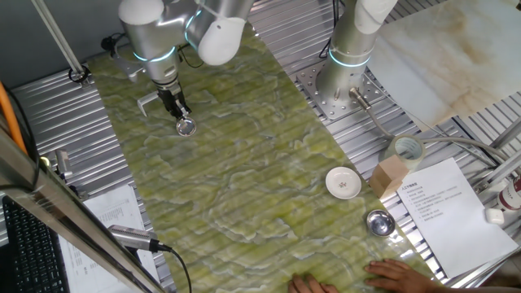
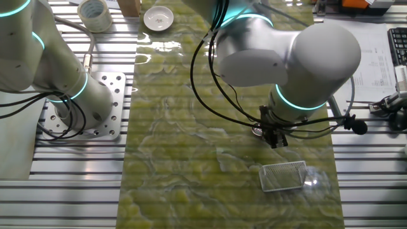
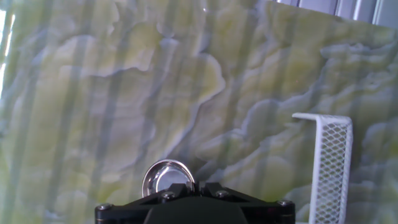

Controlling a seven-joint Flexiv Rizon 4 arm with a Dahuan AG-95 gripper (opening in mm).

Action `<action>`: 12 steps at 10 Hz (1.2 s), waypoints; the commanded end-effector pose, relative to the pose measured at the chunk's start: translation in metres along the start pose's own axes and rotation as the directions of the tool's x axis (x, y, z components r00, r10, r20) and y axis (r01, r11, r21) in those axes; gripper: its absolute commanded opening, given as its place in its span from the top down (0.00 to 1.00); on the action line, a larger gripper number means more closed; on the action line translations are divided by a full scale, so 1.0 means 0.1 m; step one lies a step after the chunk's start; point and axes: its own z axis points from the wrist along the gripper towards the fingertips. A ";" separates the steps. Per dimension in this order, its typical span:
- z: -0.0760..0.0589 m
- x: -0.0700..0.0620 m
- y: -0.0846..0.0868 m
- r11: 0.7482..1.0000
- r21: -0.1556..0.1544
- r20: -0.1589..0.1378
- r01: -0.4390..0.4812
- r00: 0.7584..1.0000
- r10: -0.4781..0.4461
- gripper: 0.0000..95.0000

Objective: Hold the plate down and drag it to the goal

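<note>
The plate (image 1: 186,126) is a small shiny silver dish on the green marbled mat, at the far left. My gripper (image 1: 181,115) stands right over it, fingers together, tips down on its far edge. In the hand view the plate (image 3: 165,175) shows just above the shut fingertips, which cover its lower right part (image 3: 194,185). The goal (image 3: 331,167), a thin white mesh U-shaped frame, lies to the right of the plate with mat between them. In the other fixed view the goal (image 2: 284,176) lies below the gripper (image 2: 275,140), and the plate (image 2: 256,131) peeks out to the gripper's left.
A white dish (image 1: 343,182), a steel bowl (image 1: 379,221), a tape roll (image 1: 407,150), a cardboard box (image 1: 391,173) and a paper sheet (image 1: 444,207) sit at the mat's right end. A person's hands (image 1: 391,273) rest at the front edge. A second arm's base (image 1: 346,77) stands behind.
</note>
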 end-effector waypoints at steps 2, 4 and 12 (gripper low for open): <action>0.00 0.00 0.00 1.000 0.001 -0.003 -0.028 1.000 0.028 1.00; 0.00 0.00 -0.03 1.000 0.018 -0.006 -0.026 1.000 0.026 1.00; -0.02 0.06 -0.41 1.000 0.027 0.000 0.015 1.000 -0.015 1.00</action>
